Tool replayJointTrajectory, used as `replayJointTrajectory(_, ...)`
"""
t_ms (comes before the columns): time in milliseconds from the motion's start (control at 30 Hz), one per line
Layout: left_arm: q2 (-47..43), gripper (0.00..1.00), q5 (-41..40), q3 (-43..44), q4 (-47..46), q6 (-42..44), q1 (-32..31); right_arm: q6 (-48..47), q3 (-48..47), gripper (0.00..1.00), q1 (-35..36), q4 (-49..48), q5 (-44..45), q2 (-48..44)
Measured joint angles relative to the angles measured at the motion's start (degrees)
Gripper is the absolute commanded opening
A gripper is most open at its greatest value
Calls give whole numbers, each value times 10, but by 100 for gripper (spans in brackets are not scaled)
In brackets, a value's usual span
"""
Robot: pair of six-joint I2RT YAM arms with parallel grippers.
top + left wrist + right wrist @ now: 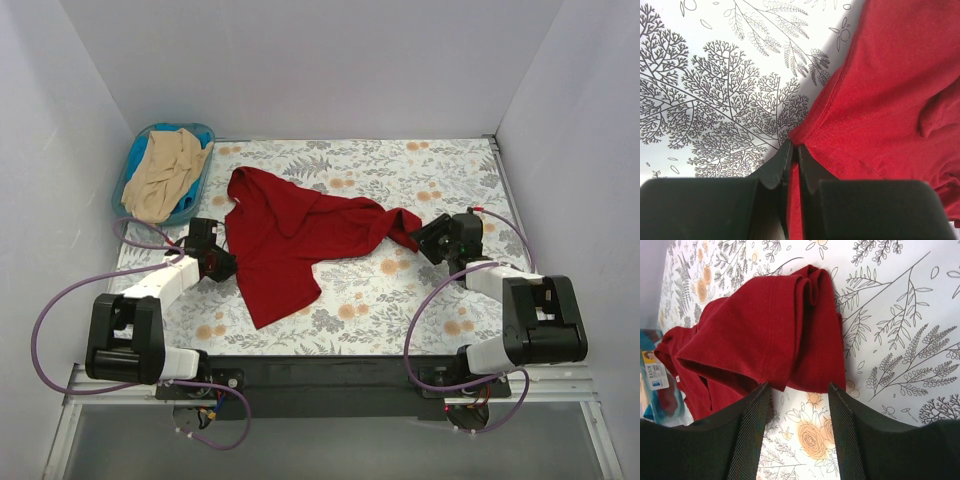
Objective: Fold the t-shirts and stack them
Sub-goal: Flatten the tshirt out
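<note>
The dark red t-shirt (290, 235) lies crumpled across the middle of the flowered table. My left gripper (225, 262) is at its left edge, shut on a pinch of the red cloth (880, 100); the jaws press together with cloth between them. My right gripper (425, 238) is open and empty just off the shirt's right end, a bunched sleeve (790, 335) lying right ahead of its fingers. The beige t-shirt (168, 175) lies heaped in the blue basket (128, 165) at the back left.
The flowered table cover (420, 290) shows bare at the front right and along the back. White walls stand close on the left, back and right. A paper label on the basket (654, 371) shows at the left of the right wrist view.
</note>
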State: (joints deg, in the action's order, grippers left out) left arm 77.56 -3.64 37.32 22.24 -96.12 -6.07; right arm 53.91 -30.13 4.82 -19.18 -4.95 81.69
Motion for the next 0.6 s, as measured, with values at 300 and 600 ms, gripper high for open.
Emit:
replayJointTrajectory(300, -1, 0, 0, 0, 0, 12, 5, 43, 21, 53, 0, -56, -5, -9)
replayJointTrajectory(600, -1, 0, 0, 0, 0, 19, 8, 69, 22, 50, 0, -94, -19, 1)
